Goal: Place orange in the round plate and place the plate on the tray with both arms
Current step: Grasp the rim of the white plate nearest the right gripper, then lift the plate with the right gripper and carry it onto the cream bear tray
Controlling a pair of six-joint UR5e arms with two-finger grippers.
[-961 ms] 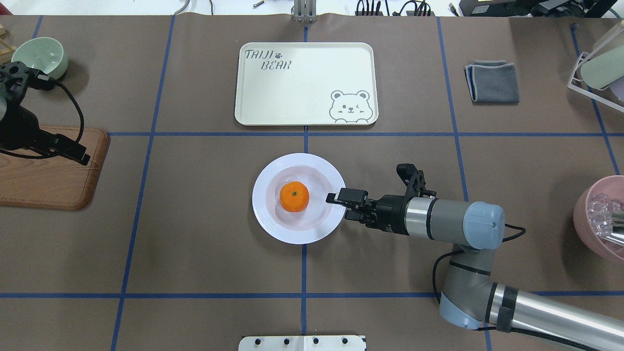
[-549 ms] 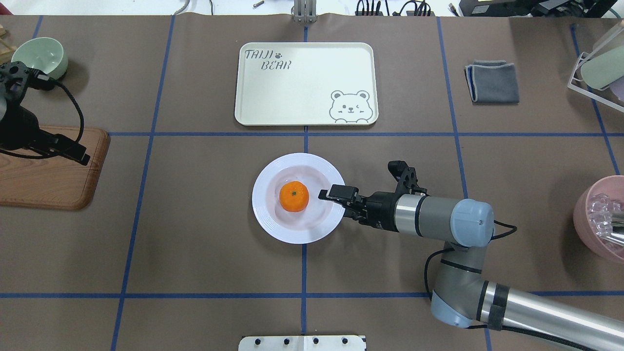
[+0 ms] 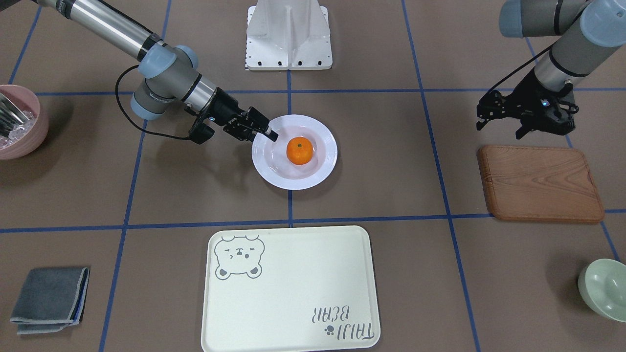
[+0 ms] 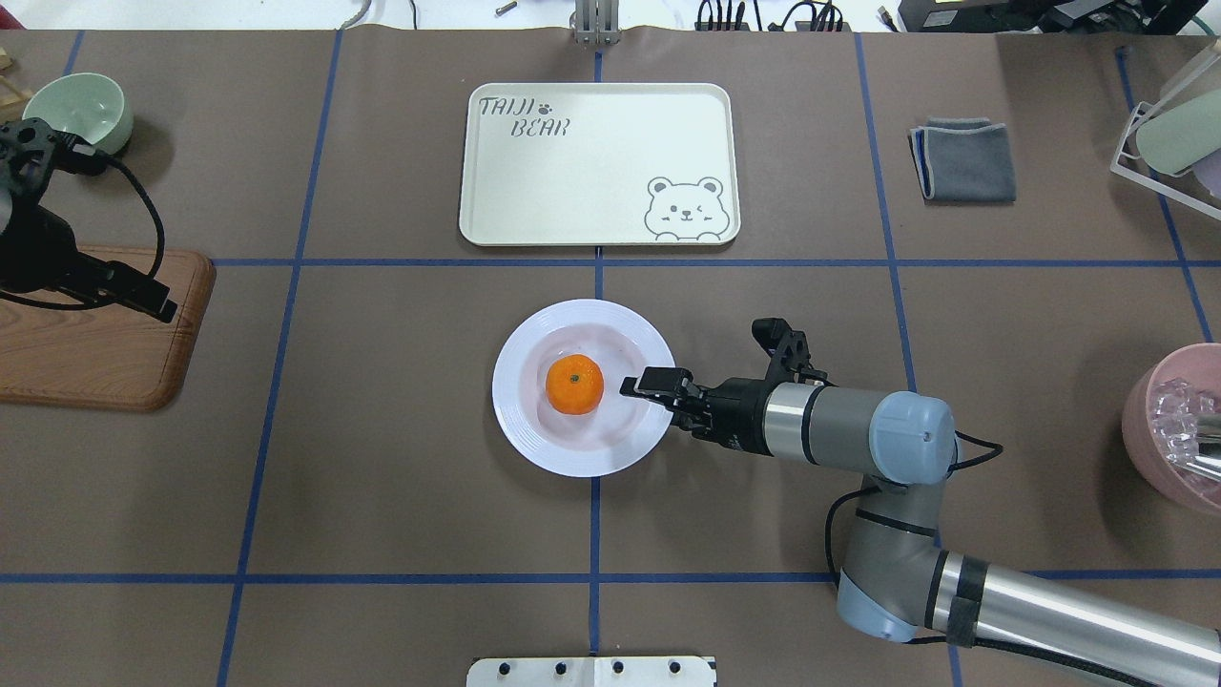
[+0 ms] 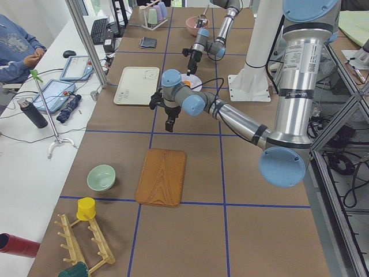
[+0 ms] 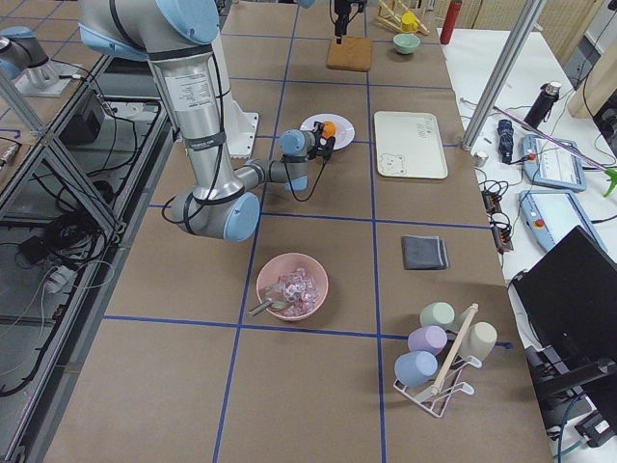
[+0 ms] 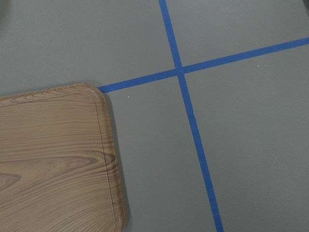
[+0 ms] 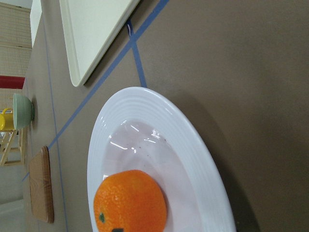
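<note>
The right end effector (image 4: pixel 641 385) lies turned on its side at the right rim of the round plate (image 4: pixel 523 422). Its upper finger reaches in over the ridged band toward the well. That sideways pose looks chosen so one finger passes above the rim and the other below, which suits pinching a low, wide dish. The lower finger is hidden beneath the rim, so I cannot tell whether the jaws are clamped on the plate or only straddle it.

The orange (image 4: pixel 574 384) sits stem-up in the middle of the plate's well, just beside the upper finger but apart from it. The first half of the job therefore reads as done.

The plate rests at the centre of the bench (image 4: pixel 401 477). The tray (image 4: pixel 591 162) lies apart from it toward the far edge, with a blue tape line between them, and the plate is not yet on it.

The left end effector (image 4: pixel 162 307) hangs over a corner of the wooden board (image 4: pixel 86 363) by the bench's left edge, well apart from the plate. Its jaws are wide open. Lifting by one rim alone would likely tilt the dish and roll the fruit, so this arm probably needs to take the opposite rim
</note>
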